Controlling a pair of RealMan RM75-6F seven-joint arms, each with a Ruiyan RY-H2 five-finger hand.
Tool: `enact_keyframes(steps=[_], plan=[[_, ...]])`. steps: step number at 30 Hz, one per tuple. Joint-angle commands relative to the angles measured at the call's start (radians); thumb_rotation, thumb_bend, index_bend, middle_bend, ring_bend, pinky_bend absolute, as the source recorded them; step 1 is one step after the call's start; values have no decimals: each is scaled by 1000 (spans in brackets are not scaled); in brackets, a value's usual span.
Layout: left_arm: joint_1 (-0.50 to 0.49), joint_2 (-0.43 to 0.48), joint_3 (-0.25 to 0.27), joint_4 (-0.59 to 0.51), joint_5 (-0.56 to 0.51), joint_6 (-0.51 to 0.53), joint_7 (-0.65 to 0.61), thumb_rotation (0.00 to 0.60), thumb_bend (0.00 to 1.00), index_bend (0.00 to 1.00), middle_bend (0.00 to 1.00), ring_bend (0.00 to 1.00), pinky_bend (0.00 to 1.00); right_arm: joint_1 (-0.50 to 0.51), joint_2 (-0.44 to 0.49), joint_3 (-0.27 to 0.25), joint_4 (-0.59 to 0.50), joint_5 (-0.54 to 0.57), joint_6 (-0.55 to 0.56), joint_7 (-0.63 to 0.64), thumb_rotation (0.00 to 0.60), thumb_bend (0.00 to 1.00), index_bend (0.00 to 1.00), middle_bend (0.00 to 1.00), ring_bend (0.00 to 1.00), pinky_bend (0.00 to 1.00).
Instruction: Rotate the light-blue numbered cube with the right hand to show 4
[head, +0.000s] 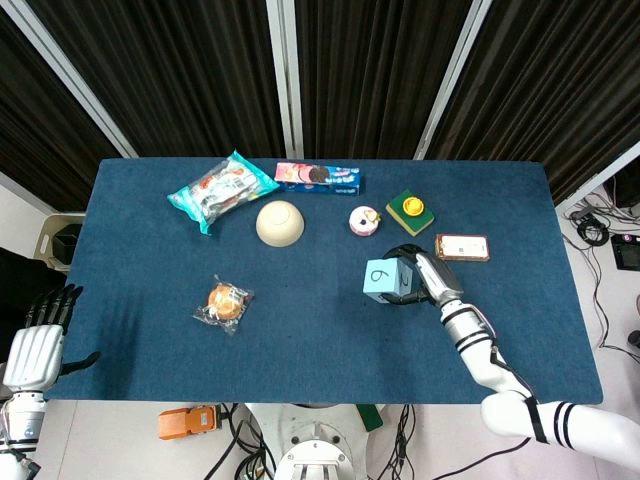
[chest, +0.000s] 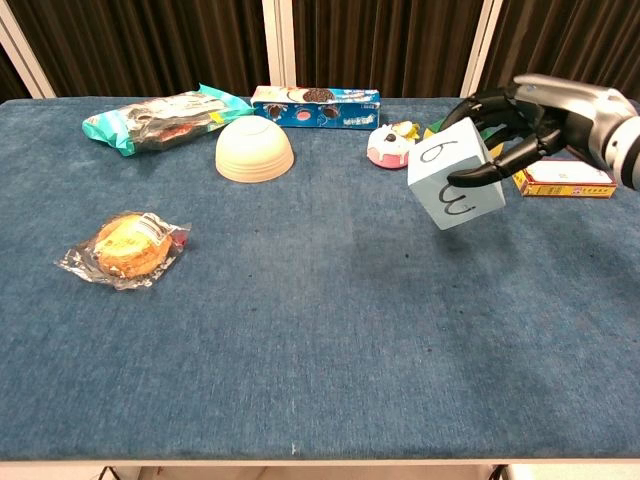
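Note:
The light-blue numbered cube is lifted off the blue table and tilted, with a 6 on its upper face and a 3 on the face toward the chest camera. My right hand grips it from the right side, dark fingers wrapped over its top and front edges. My left hand hangs off the table's lower left corner, fingers spread, holding nothing; the chest view does not show it.
A pink doughnut, a green and yellow sponge and a small red and white box lie just behind the cube. Farther left are an upturned cream bowl, a blue cookie box, a teal snack bag and a wrapped bun.

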Motion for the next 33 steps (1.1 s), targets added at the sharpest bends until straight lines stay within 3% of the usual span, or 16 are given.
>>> enact_keyframes(steps=[1, 6, 11, 14, 17, 20, 23, 27, 33], plan=[[0, 5, -1, -6, -2, 1, 4, 600, 28, 53, 19, 0, 0, -58, -108, -62, 318, -296, -35, 423, 600, 352, 541, 434, 183, 209], [0, 11, -1, -18, -3, 1, 12, 600, 28, 53, 19, 0, 0, -50, -177, -93, 471, -364, 4, 580, 600, 353, 531, 434, 170, 199], [0, 15, 0, -26, -3, 2, 19, 600, 28, 52, 19, 0, 0, -52, -224, -110, 574, -393, 50, 642, 600, 352, 501, 434, 154, 183], [1, 17, 0, -28, -4, 3, 19, 600, 28, 52, 19, 0, 0, -56, -225, -127, 599, -405, 63, 637, 600, 352, 368, 394, 107, 139], [2, 19, 0, -28, -7, 3, 19, 600, 28, 53, 19, 0, 0, -68, -201, -140, 584, -415, 88, 589, 600, 353, 114, 252, 21, 59], [2, 22, 0, -29, -9, 1, 19, 600, 28, 53, 19, 0, 0, -83, -140, -154, 518, -422, 111, 492, 600, 352, 3, 149, 0, 17], [1, 23, -1, -30, -9, 1, 19, 600, 28, 52, 19, 0, 0, -93, -67, -158, 423, -411, 110, 386, 600, 352, 0, 108, 0, 2], [-3, 22, -3, -31, -9, -2, 19, 600, 28, 52, 19, 0, 0, -91, 79, -148, 216, -357, 60, 190, 600, 351, 0, 75, 0, 0], [-9, 24, -3, -36, -3, -5, 24, 600, 28, 53, 19, 0, 0, -46, 273, -101, -102, -130, -65, -275, 600, 339, 0, 71, 0, 0]])
